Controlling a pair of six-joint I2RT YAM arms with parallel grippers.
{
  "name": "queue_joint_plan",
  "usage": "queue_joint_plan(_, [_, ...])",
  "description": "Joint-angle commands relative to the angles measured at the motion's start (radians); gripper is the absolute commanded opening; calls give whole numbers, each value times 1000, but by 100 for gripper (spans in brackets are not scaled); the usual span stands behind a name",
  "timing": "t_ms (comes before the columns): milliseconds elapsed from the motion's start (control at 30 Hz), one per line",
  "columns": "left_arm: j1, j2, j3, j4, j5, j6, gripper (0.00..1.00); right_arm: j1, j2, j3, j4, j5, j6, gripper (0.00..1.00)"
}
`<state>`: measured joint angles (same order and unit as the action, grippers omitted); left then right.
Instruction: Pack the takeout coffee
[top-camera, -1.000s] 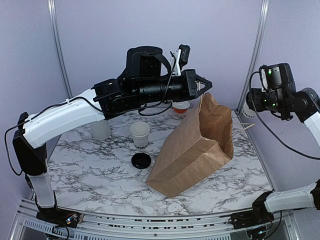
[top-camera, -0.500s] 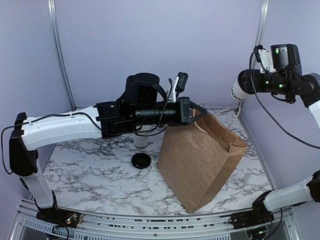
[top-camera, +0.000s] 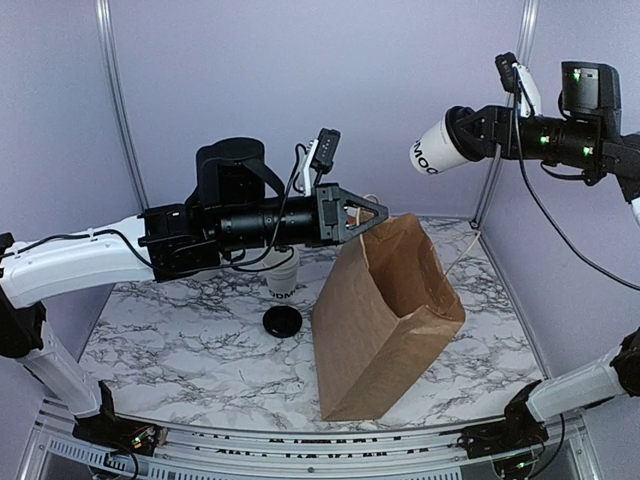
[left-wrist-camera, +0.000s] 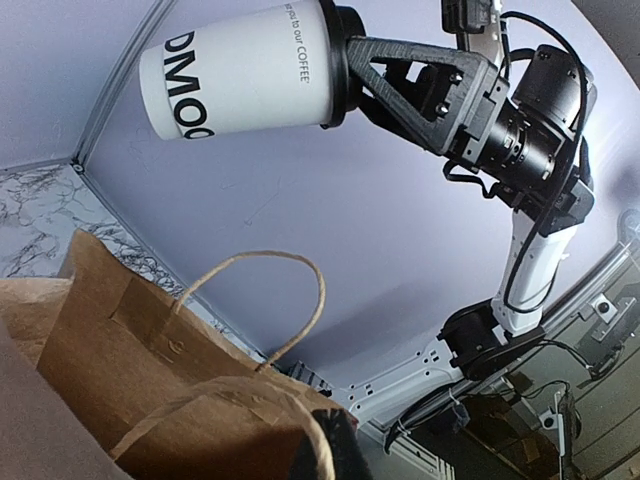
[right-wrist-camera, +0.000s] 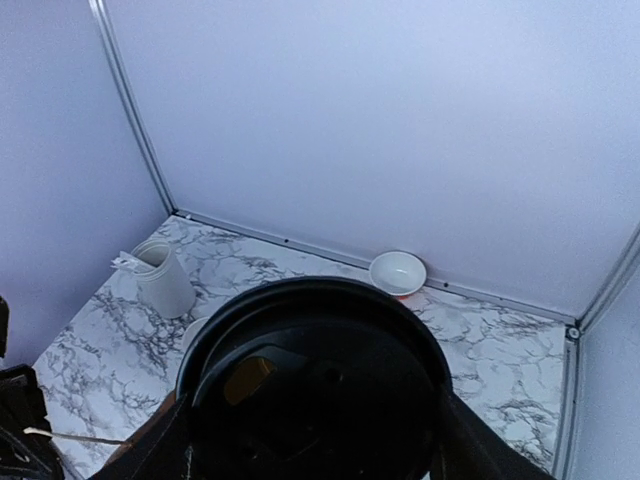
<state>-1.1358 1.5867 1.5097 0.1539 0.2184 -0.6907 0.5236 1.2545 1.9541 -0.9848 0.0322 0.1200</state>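
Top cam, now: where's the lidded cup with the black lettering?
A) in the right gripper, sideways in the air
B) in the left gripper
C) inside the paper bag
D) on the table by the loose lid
A: the right gripper grips the lidded cup at its lid end, so the cup lies sideways in the air, higher than the paper bag.

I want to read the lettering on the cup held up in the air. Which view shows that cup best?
Left wrist: the cup lies side-on, large, lettering legible, held by the right hand. Top external shows it small and far. Right wrist sees only its black lid, end-on.
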Motion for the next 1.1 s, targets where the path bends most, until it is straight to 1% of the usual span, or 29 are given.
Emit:
queue_joint_plan(0, [5, -46, -49, 36, -17, 13, 0, 80, 11, 32, 54, -138, 10, 55])
queue_joint_plan(167, [4, -87, -111, 39, -59, 7, 0, 134, 26, -12, 74, -236, 30, 55])
queue_joint_plan(233, [5, -106, -139, 41, -84, 2, 0, 166, 30, -26, 75, -237, 37, 55])
queue_joint_plan(500, [4, -179, -227, 67, -154, -8, 0, 299, 95, 17, 21, -179, 48, 55])
queue_joint_plan(567, [5, -194, -250, 82, -162, -14, 0, 309, 115, 35, -1, -151, 52, 54])
queue_joint_plan(700, [5, -226, -287, 104, -172, -18, 6, 352, 143, 57, -29, -120, 72, 53])
queue_joint_plan(800, [5, -244, -311, 114, -175, -18, 7, 390, 172, 79, -58, -88, 91, 53])
queue_joint_plan(933, [5, -266, -336, 125, -182, -17, 7, 443, 209, 116, -112, -36, 120, 51])
queue_joint_plan(1067, [5, -287, -363, 133, -191, -15, 3, 464, 238, 149, -161, 9, 155, 50])
